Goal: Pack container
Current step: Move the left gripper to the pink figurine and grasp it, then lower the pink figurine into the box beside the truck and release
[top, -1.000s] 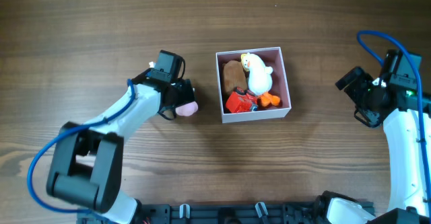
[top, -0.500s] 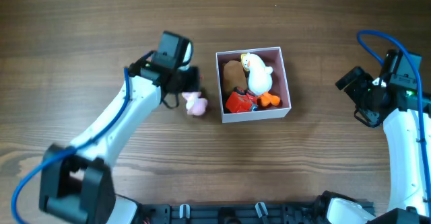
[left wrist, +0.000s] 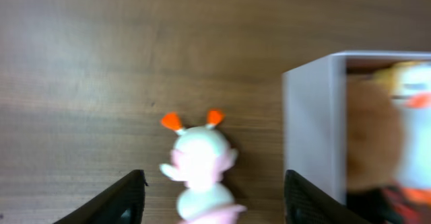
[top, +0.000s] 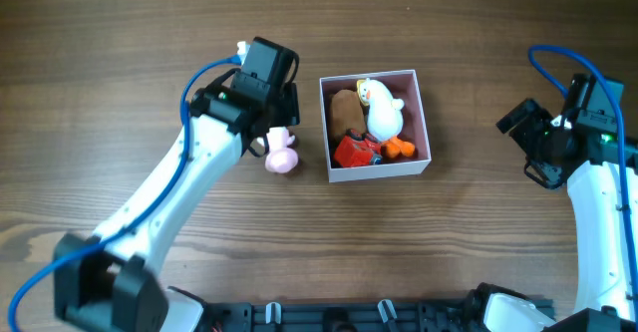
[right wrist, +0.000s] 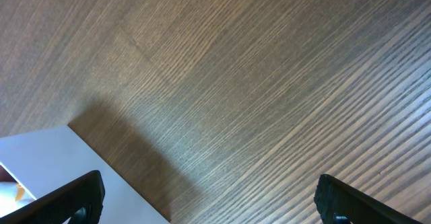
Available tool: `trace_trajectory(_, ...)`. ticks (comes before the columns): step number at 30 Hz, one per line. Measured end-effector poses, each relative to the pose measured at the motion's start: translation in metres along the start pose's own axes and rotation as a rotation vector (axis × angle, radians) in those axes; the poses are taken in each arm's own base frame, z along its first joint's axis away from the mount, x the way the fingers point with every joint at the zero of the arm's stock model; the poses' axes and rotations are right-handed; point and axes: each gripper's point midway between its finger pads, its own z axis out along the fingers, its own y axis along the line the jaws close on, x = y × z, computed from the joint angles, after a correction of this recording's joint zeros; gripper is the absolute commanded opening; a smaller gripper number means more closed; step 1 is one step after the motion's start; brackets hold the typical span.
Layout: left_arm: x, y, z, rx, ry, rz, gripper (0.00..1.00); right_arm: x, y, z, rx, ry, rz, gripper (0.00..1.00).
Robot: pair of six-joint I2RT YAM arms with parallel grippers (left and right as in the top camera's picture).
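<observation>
The container, a square white-walled box with a pink inside, sits mid-table and holds a white duck, a brown toy, a red toy and an orange piece. A small pink-and-white toy with orange ears lies on the table just left of the box. My left gripper hangs over it, open, its fingers wide on both sides without touching. In the left wrist view the toy is blurred, next to the box wall. My right gripper is open and empty at the far right.
The right wrist view shows bare wood and a white corner of the container at lower left. A blue cable loops over the right arm. The left arm's body runs from the front left edge toward the box.
My left gripper has mainly moved up over the last second. The pink toy shifted slightly right, then settled left of the container. The right arm has not moved.
</observation>
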Motion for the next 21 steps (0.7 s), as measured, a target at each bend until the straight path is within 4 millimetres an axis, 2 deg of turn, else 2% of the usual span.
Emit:
trace_trajectory(3, 0.025, 0.007, 0.047, -0.065, 0.126, 0.0, 0.74, 0.0, 0.0, 0.0, 0.0, 0.0, 0.0, 1.0)
trace_trajectory(5, 0.048, 0.013, 0.08, -0.11, 0.212, 0.014, 0.68, 0.0, 0.0, 0.0, 0.0, 0.0, 0.0, 1.0)
trace_trajectory(6, 0.056, 0.015, 0.092, -0.125, 0.242, 0.018, 0.64, 0.0, 0.0, 0.0, 0.0, 0.0, 0.0, 1.0)
trace_trajectory(7, 0.064, 0.017, 0.103, -0.14, 0.269, 0.019, 0.54, 0.0, 0.0, 0.0, 0.0, 0.0, 0.0, 1.0)
trace_trajectory(9, 0.071, 0.02, 0.112, -0.16, 0.292, 0.016, 0.35, 0.0, 0.0, 0.0, 0.0, 0.0, 0.0, 1.0)
trace_trajectory(12, 0.07, 0.024, 0.113, -0.174, 0.288, 0.019, 0.24, 0.0, 0.0, 0.0, 0.0, 0.0, 0.0, 1.0)
trace_trajectory(14, 0.07, 0.024, 0.113, -0.174, 0.287, 0.019, 0.12, 0.0, 0.0, 0.0, 0.0, 0.0, 0.0, 1.0)
trace_trajectory(16, 0.07, 0.025, 0.108, -0.176, 0.294, 0.027, 0.07, 0.0, 0.0, 0.0, 0.0, 0.0, 0.0, 1.0)
trace_trajectory(19, 0.066, 0.023, 0.081, -0.16, 0.305, 0.041, 0.04, 0.0, 0.0, 0.0, 0.0, -0.001, 0.0, 1.0)
trace_trajectory(21, 0.047, 0.01, 0.043, -0.103, 0.263, 0.046, 0.04, 0.0, 0.0, 0.0, 0.0, 0.0, 0.0, 0.99)
